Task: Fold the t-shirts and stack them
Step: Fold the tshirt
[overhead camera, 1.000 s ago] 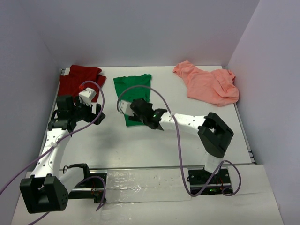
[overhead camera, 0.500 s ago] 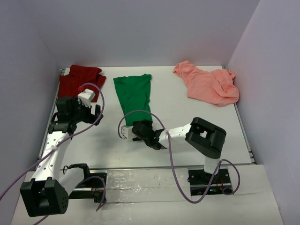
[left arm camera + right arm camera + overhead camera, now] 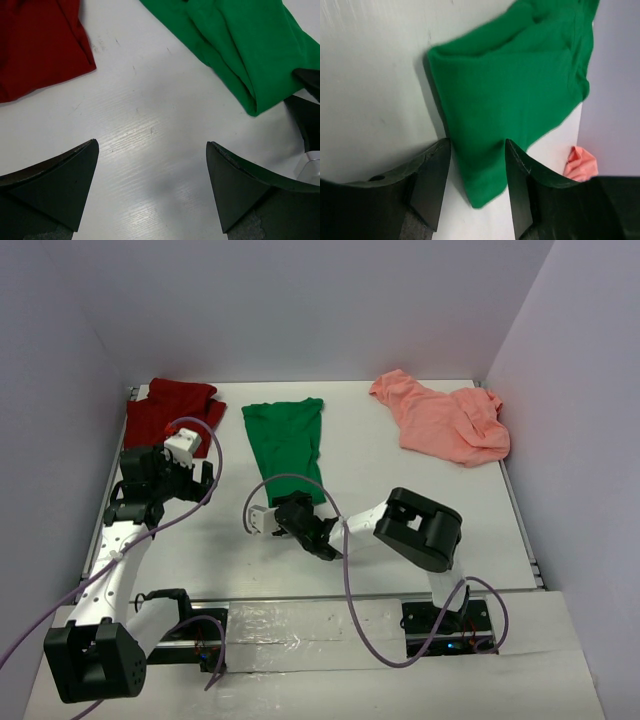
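From above, the near end of the green shirt (image 3: 285,440) vanishes under the right gripper (image 3: 288,508), so I can't make out its hem. Left of the green shirt, the left arm (image 3: 150,480) covers the red shirt's (image 3: 165,410) near edge. In the right wrist view, just a scrap of the pink shirt (image 3: 580,162) shows beyond the green one.

— Where do the shirts lie?
— Dark red cloth t-shirt (image 3: 165,410) upper left on the white tabletop (image 3: 400,530), bright green cloth t-shirt (image 3: 285,440) upper centre, crumpled salmon pink cloth t-shirt (image 3: 440,420) upper right.
— The grippers?
— Right gripper (image 3: 477,142) straddles the green one's lower end; left gripper (image 3: 151,145) sits higher, between red and green.
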Robot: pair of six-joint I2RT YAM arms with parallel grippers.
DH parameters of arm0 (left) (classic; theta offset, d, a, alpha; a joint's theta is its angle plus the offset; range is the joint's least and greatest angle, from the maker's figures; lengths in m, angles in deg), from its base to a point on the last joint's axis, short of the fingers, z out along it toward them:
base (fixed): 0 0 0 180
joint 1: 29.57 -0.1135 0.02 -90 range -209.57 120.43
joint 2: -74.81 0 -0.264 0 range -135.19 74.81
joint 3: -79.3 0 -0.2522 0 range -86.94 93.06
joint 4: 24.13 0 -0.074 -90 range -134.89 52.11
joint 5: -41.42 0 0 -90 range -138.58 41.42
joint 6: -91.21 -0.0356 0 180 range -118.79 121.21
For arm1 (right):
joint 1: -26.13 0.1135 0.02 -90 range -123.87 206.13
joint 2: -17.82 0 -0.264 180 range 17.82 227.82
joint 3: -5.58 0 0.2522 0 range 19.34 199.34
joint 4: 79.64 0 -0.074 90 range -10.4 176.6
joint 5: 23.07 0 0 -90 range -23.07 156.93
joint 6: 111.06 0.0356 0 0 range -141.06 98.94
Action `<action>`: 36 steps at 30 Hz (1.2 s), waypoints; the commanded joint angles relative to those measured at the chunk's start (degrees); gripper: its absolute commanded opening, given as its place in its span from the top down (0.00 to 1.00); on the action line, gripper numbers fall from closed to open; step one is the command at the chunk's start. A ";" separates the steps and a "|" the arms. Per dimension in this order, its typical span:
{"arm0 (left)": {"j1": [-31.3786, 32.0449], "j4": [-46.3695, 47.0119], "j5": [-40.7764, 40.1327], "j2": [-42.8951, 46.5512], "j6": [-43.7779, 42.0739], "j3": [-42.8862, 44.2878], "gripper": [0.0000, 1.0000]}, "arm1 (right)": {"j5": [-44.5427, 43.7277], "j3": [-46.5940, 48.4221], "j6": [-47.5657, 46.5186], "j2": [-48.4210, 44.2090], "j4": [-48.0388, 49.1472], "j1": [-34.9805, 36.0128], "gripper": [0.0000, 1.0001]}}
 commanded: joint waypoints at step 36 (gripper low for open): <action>-0.26 -2.17 1.90 5.52 -1.12 2.36 0.02 | 6.33 15.04 22.52 -21.15 -47.24 12.71 1.00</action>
